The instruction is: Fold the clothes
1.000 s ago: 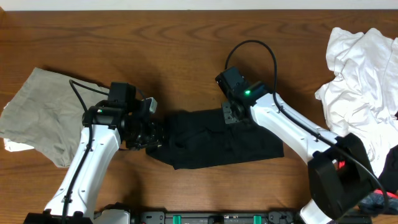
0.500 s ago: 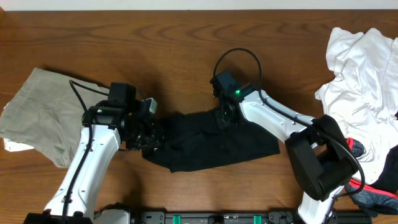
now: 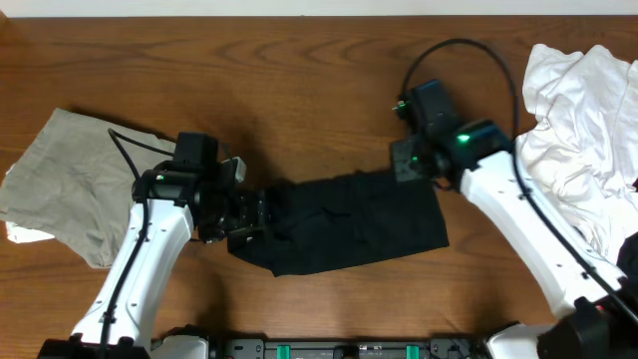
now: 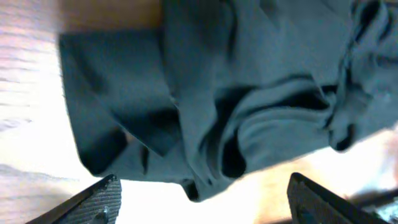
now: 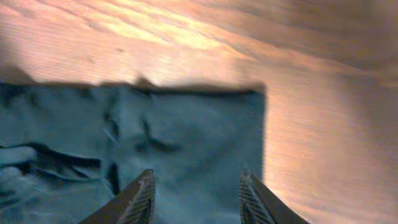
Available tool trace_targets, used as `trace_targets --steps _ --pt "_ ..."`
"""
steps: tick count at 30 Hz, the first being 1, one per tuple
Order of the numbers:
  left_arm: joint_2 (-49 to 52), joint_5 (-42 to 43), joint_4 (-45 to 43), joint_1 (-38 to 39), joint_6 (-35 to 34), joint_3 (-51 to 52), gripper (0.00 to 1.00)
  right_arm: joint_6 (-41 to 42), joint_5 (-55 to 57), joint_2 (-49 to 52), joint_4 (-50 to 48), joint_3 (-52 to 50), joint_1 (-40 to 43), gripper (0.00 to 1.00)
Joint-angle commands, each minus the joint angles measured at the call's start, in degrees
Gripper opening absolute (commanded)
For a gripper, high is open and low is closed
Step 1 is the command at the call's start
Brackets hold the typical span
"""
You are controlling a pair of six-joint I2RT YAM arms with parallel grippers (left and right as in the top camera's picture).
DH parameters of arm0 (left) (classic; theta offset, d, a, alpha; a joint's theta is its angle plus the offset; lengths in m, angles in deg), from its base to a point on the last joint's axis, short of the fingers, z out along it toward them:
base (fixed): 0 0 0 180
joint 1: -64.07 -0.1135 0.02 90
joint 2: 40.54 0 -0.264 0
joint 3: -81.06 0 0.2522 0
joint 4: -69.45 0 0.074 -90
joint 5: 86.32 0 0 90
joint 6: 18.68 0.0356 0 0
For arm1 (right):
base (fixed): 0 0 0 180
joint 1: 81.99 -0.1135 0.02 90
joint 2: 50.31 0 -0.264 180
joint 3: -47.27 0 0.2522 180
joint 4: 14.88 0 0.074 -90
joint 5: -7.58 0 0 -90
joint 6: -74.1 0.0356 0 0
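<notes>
A black shirt lies crumpled and partly folded in the middle of the wooden table. My left gripper sits at the shirt's left end, open wide. In the left wrist view the bunched folds of the shirt lie just beyond the left gripper, with nothing between its fingers. My right gripper hovers at the shirt's upper right corner. In the right wrist view it is open above the flat cloth, near the shirt's straight edge.
A khaki garment lies spread at the left edge of the table. A heap of white clothes fills the right side, close behind my right arm. Bare wood runs along the back.
My left gripper has opened and released the shirt's left end. My right arm swung right from the shirt's top middle to its upper right corner, jaws a little wider.
</notes>
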Motion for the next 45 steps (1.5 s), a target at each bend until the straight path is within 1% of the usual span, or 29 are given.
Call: trace_targets --steps 1,3,4,8,13,16,21,23,24,25,28,31,32,33,34,35,42,45 --pt "2.9 -7.2 -1.5 -0.2 -1.4 1.8 0.88 -1.2 1.4 1.2 1.6 -0.7 1.2 0.41" --pt "5.3 -10.8 -2.3 -0.3 -1.6 1.9 0.88 -1.2 1.4 1.3 1.7 -1.3 1.4 0.41" --pt "6.6 -11.1 -2.8 -0.3 -1.6 1.9 0.89 -1.2 1.4 1.3 1.7 -1.6 1.4 0.41" --pt "13.1 -11.1 -5.2 -0.2 -1.4 1.9 0.91 -1.1 1.4 1.3 1.5 -2.7 1.4 0.41" --pt "20.7 -11.0 -5.9 -0.2 -1.4 1.9 0.92 -1.2 1.4 1.3 1.6 -2.8 1.4 0.4" --pt "24.7 -8.0 -7.1 -0.2 -0.8 1.9 0.92 -1.1 1.4 1.3 1.3 -2.8 1.4 0.4" --pt "29.1 1.1 -8.3 -0.2 4.2 1.9 0.91 -0.9 1.4 1.3 1.1 -2.8 1.4 0.4" --pt "29.7 3.2 -8.2 -0.2 6.2 1.9 0.81 -0.9 1.4 1.3 1.1 -2.8 1.4 0.4" --pt "29.7 4.3 -8.2 -0.2 7.3 1.9 0.72 -0.9 1.4 1.3 1.1 -2.8 1.4 0.4" --pt "29.7 5.7 -8.3 -0.2 8.2 1.9 0.67 -0.9 1.4 1.3 1.1 -2.8 1.4 0.4" --pt "29.6 8.8 -8.3 -0.2 10.7 1.9 0.59 -0.9 1.4 1.3 1.1 -2.8 1.4 0.4" --pt "29.6 9.4 -8.6 -0.2 11.4 1.9 0.49 -0.9 1.4 1.3 1.1 -2.8 1.4 0.4" --pt "29.6 9.4 -8.7 -0.2 11.4 1.9 0.42 -0.9 1.4 1.3 1.2 -2.8 1.4 0.4" --pt "29.6 9.4 -8.7 -0.2 11.7 1.9 0.3 -0.9 1.4 1.3 1.2 -2.8 1.4 0.4" --pt "29.6 9.4 -8.7 -0.2 11.9 1.9 0.1 -0.9 1.4 1.3 1.2 -2.8 1.4 0.4" --pt "29.6 9.4 -8.7 -0.2 12.1 1.9 0.06 -0.9 1.4 1.3 1.2 -2.8 1.4 0.4" --pt "27.4 9.4 -6.8 -1.4 14.6 1.5 0.06 -0.5 2.1 1.2 1.2 -2.8 1.5 0.38" --pt "24.7 9.4 -3.7 -4.2 14.8 -0.1 0.06 2.4 4.8 1.0 1.8 -2.8 2.5 0.38"
